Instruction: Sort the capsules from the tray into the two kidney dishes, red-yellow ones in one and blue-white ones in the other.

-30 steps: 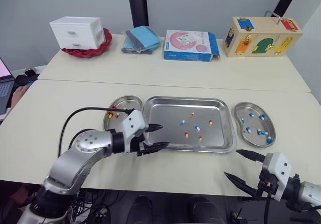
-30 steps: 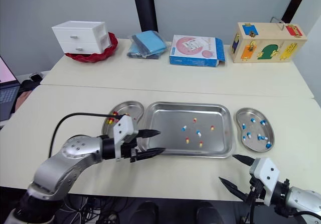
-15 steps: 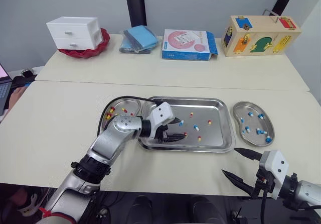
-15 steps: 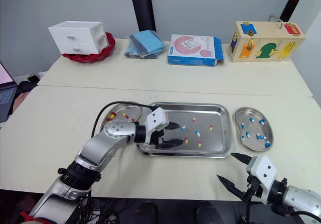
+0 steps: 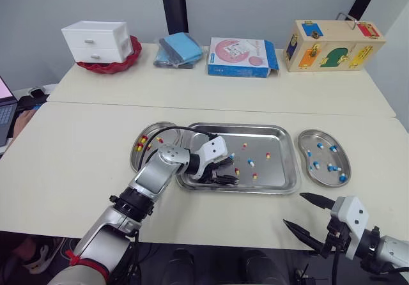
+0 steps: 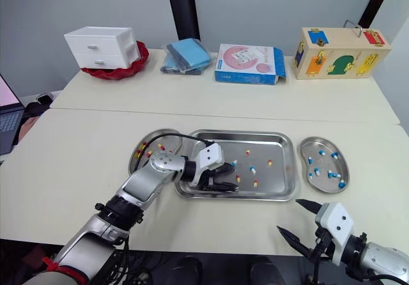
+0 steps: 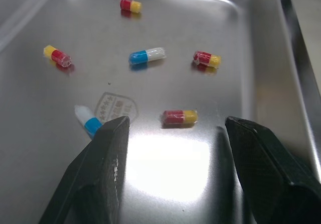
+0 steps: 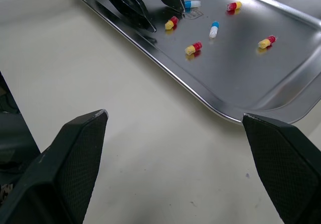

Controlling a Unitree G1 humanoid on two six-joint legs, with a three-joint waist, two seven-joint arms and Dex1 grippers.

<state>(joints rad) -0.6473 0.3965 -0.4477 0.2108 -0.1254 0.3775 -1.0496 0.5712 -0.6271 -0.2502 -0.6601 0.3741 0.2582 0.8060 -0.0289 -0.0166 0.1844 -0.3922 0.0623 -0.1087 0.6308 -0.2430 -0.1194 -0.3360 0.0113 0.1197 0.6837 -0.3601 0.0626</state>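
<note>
Capsule between the open fingers of the left tool

Red-yellow capsule [image 7: 179, 116] lies flat on the floor of the tray [image 5: 278, 170], in the gap between the two black fingers of the left tool [image 7: 175, 123]. It touches neither finger. The tool is spread wide and sits low over the tray's left half, its tips close to the metal.

The left arm comes in from the left with the elbow bent. Its forearm crosses over the left kidney dish [image 5: 163, 131], which holds several red-yellow capsules [image 5: 144, 139].

The capsule is half red, half yellow, and glossy, and it lies crosswise to the fingers. Just beside one fingertip lies a blue-white capsule [image 7: 88, 119], partly hidden by that finger. Farther out in the tray lie another blue-white capsule [image 7: 146, 56] and three more red-yellow ones, all apart from one another.

The right tool [image 5: 294, 209] hangs over the near edge of the worktop [image 5: 77, 144], in front of the tray's right corner, with its fingers wide apart and nothing between them. The right kidney dish [image 5: 348, 163] holds blue-white capsules [image 5: 319, 146].
</note>
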